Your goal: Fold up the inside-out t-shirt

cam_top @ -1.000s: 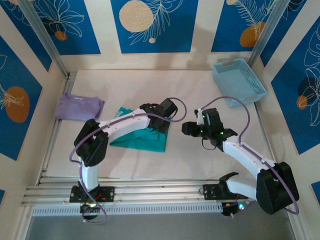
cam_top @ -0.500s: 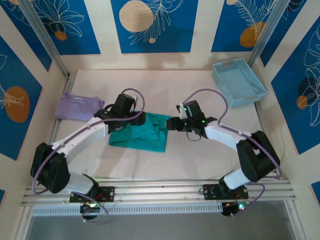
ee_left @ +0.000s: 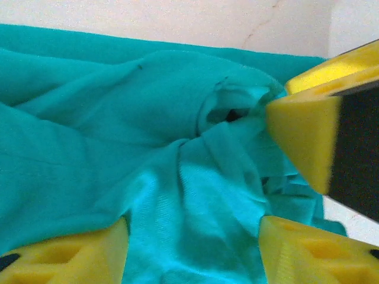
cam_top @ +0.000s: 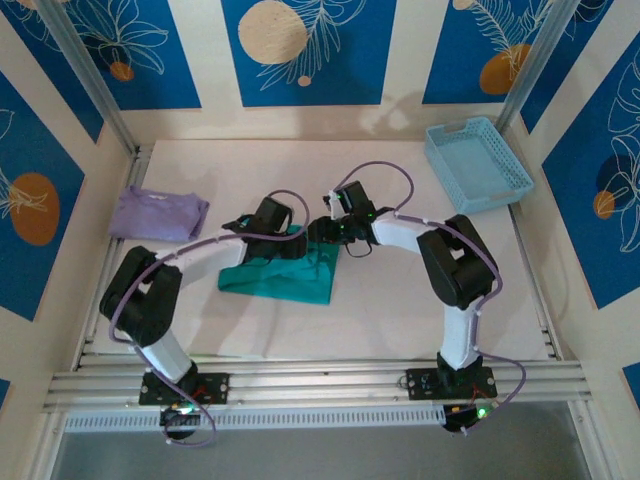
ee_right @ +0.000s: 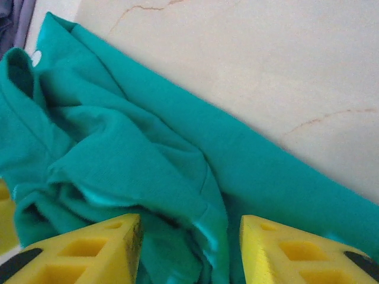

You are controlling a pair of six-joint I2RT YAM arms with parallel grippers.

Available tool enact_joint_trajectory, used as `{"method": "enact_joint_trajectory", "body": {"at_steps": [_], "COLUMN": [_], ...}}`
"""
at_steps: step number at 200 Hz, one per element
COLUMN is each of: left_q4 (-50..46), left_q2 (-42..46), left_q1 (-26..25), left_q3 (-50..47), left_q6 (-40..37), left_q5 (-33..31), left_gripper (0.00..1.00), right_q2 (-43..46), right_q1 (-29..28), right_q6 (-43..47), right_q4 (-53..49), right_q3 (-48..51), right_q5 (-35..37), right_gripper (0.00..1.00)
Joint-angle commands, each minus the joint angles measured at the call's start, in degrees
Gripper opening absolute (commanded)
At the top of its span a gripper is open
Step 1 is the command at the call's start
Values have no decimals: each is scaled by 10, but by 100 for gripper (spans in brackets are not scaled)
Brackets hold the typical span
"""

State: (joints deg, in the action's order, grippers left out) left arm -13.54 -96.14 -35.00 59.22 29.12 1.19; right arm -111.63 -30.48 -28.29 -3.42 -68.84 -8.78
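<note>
Left gripper [ee_left: 194, 231] sits low on the inside-out t-shirt [cam_top: 285, 282], yellow fingers apart, bunched teal cloth between them. Right gripper [ee_right: 190, 223] faces it from the other side (jaws spread too, straddling a fold). The shirt lies crumpled mid-table [cam_top: 400, 310], well apart from the lavender garment [cam_top: 158, 213].

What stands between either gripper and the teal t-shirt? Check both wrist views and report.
Nothing visible. The left gripper and right gripper both sit right at the t-shirt, jaws apart with teal cloth directly between them.
</note>
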Motion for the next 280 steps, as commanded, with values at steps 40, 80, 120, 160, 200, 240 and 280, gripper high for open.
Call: {"method": "enact_joint_trajectory", "body": {"at_steps": [40, 80, 120, 160, 200, 240, 280], "left_q4": [37, 48, 90, 139, 147, 101, 60], "left_q2": [11, 90, 169, 170, 176, 288, 369], "left_q1": [-15, -32, -67, -111, -125, -99, -3], "left_q3": [-32, -85, -161, -200, -206, -224, -253], "left_q6": [9, 0, 10, 14, -10, -30, 31], "left_q5": [7, 39, 80, 124, 187, 124, 72], "left_gripper": [15, 0, 1, 18, 52, 59, 66], "right_q2": [-11, 1, -2, -6, 37, 160, 255], "right_q1": [5, 16, 30, 40, 56, 45, -44], "right_q6": [15, 15, 8, 9, 29, 35, 21], "right_q4": [-26, -36, -52, -77, -104, -98, -44], "right_q3": [-35, -30, -34, -49, -35, 76, 179], "right_q5": [-23, -29, -44, -55, -53, -46, -44], "right_gripper": [16, 11, 12, 21, 28, 39, 54]}}
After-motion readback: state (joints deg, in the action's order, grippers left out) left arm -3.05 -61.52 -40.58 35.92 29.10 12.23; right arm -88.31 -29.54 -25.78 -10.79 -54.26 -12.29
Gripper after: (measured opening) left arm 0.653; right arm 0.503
